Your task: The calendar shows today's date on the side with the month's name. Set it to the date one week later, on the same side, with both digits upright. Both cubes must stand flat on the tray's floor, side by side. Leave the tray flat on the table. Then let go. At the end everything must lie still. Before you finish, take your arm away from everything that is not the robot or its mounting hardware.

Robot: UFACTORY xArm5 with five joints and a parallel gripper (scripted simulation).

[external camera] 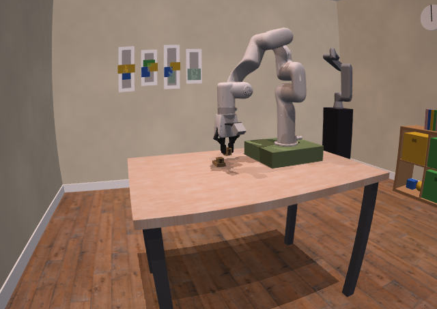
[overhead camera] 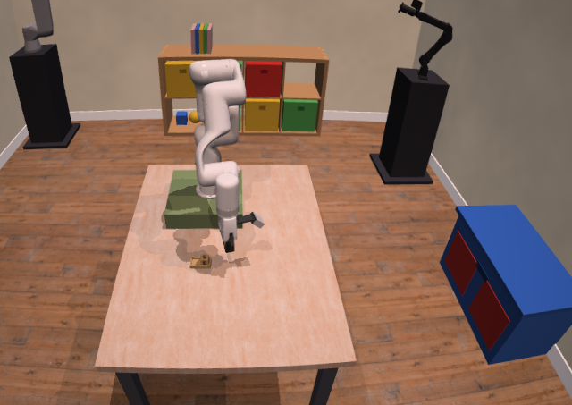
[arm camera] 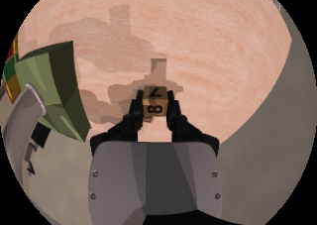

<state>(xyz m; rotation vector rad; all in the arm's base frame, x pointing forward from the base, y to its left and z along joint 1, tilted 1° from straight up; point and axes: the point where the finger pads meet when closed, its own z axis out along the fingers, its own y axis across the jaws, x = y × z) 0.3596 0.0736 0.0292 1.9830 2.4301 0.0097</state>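
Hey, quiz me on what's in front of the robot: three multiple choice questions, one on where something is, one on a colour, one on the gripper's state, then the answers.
1. Where is the tray?
A. On the green block
B. On the table
C. On the floor

2. What colour is the cabinet top?
A. Blue
B. Yellow
C. White

3. What is the gripper doing?
A. Standing wide open with nothing in it
B. Pressing on the tray
C. Holding a cube above the table

Answers:
1: B, the top and exterior views show it on the wooden surface.
2: A, the top view shows a blue top over red doors.
3: C, the wrist view shows the cube between the fingers, and the exterior view shows it raised.
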